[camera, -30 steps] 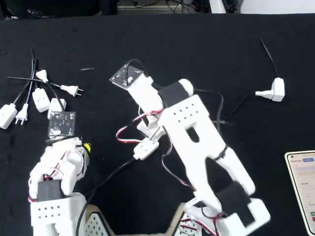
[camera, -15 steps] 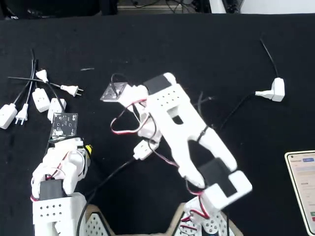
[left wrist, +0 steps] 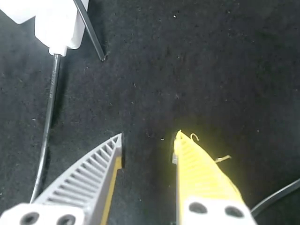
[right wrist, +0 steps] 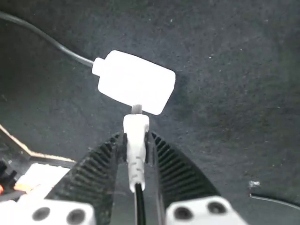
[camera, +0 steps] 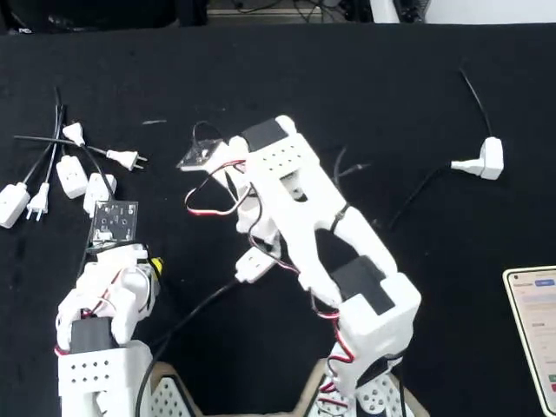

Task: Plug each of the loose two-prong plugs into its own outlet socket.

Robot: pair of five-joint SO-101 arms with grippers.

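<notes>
**A:** Two claws to log. State of the right claw [right wrist: 136,138]?

**B:** Clamped on a white two-prong plug [right wrist: 136,126], one finger on each side, with the cord running back between them. The plug's nose meets the near edge of a white outlet socket [right wrist: 136,82] lying flat on the black surface [right wrist: 225,70]. How deep the prongs sit: cannot tell.

**A:** And the left claw [left wrist: 148,136]?

**B:** Fingers apart, nothing between them, low over the bare surface. A white socket block [left wrist: 56,28] with its cord lies ahead, apart from the fingers.

**A:** High view?

**B:** The right arm [camera: 304,217] is bent over the middle of the surface. The outlet socket [camera: 252,263] shows just beside it, its cord trailing toward the near edge. The left arm [camera: 100,304] sits at the near left corner. Beyond it is a cluster of white plugs and sockets [camera: 65,174], with one loose plug [camera: 130,159] on the side nearer the middle. A white connector [camera: 486,160] on a black cord lies well apart, at the far right.
</notes>
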